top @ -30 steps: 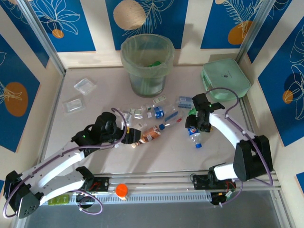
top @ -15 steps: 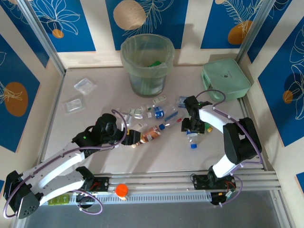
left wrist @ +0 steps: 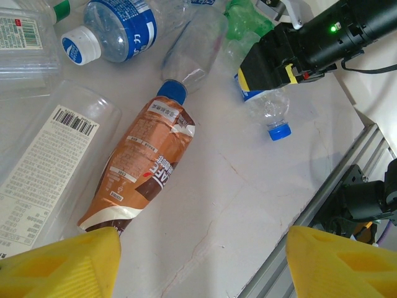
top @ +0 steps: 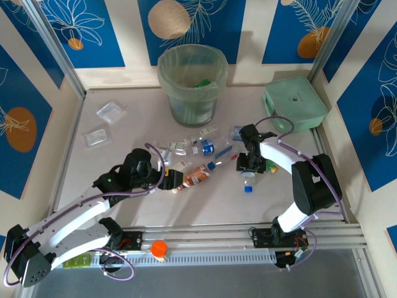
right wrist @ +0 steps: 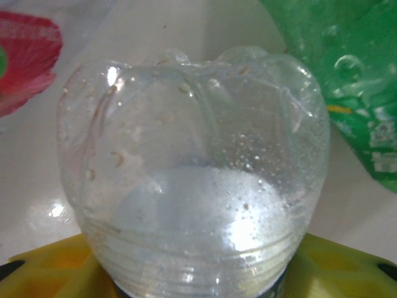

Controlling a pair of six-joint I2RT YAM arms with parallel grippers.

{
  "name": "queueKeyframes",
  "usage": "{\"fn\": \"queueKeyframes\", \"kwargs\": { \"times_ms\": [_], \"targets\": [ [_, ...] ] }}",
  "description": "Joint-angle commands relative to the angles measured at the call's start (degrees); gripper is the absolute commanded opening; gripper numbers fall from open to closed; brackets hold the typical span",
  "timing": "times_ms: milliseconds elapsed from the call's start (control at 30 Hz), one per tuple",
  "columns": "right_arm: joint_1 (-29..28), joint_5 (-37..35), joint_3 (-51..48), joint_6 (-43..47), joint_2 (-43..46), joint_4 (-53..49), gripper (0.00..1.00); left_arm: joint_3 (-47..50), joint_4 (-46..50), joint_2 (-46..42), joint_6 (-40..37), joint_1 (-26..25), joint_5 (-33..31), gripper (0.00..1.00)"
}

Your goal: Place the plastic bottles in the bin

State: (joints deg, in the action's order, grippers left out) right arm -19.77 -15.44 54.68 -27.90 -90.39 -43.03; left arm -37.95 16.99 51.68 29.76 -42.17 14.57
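Note:
The pale green bin [top: 191,81] stands at the back centre with green bottles inside. Several bottles lie scattered mid-table. A brown-labelled bottle [top: 197,176] [left wrist: 144,167] lies just ahead of my left gripper [top: 170,180] [left wrist: 198,276], which is open with nothing between its yellow fingers. Beyond it lie a blue-labelled bottle [left wrist: 118,22] and a clear bottle [left wrist: 192,53]. My right gripper [top: 248,164] [right wrist: 192,276] is closing on a clear blue-capped bottle [top: 248,179] [left wrist: 268,110] [right wrist: 192,186], low over the table. A green bottle [right wrist: 347,81] lies just beside it.
A flat mint green square box [top: 294,102] sits at the back right. Two clear plastic trays [top: 110,112] [top: 97,136] lie at the back left. An orange disc [top: 159,249] rests on the front rail. A labelled clear container [left wrist: 49,155] lies left of the brown bottle.
My right gripper has come down onto the clear blue-capped bottle. The left arm has stayed in place.

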Motion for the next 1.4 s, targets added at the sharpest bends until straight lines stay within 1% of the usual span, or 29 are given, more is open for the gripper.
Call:
{"fn": "queueKeyframes", "kwargs": {
  "times_ms": [0, 133, 333, 467, 600, 700, 867, 1000, 1100, 1233, 1367],
  "targets": [
    [-1.85, 1.72, -0.96, -0.71, 4.35, -1.61, 0.56, -1.55, 0.75, -1.66, 0.70, -0.38, 0.09, 0.71],
    [-3.79, 2.39, -1.88, -2.34, 10.71, -3.73, 0.53, -4.18, 3.02, -2.25, 1.00, -0.37, -0.18, 0.71],
    [-8.12, 3.28, -2.37, -4.20, 23.60, -6.83, 0.53, -8.79, 7.24, -3.55, 0.05, -0.37, -2.71, 0.70],
    [-12.44, 3.12, -0.90, -5.14, 32.39, -6.61, 0.53, -12.57, 9.43, -3.97, -3.60, -0.28, -3.78, 0.71],
    [-16.73, 2.33, 1.85, -4.22, 39.76, -3.64, 0.53, -18.35, 14.68, -3.85, -8.93, -0.19, -9.36, 0.71],
    [-19.49, 1.03, 6.07, -2.17, 40.98, -1.87, 0.52, -21.61, 16.59, -4.28, -12.51, -0.19, -13.65, 0.71],
    [-20.57, -0.94, 16.34, 2.67, 35.70, 0.36, 0.52, -24.03, 16.14, -6.25, -17.73, -0.19, -22.62, 0.71],
    [-20.09, -1.21, 27.13, 7.93, 27.37, 3.53, 0.52, -24.65, 13.14, -8.09, -19.81, -0.17, -26.54, 0.71],
    [-18.60, -0.45, 36.19, 11.66, 19.62, 6.32, 0.52, -23.56, 10.16, -9.52, -19.57, -0.17, -27.89, 0.71],
    [-14.17, 1.51, 49.27, 13.03, 8.46, 8.60, 0.52, -21.69, 8.84, -9.79, -18.26, -0.17, -27.24, 0.70],
    [-9.75, 7.02, 65.62, 13.91, -4.80, 8.45, 0.52, -20.23, 9.10, -9.47, -17.97, -0.19, -26.78, 0.71]
  ]
}}
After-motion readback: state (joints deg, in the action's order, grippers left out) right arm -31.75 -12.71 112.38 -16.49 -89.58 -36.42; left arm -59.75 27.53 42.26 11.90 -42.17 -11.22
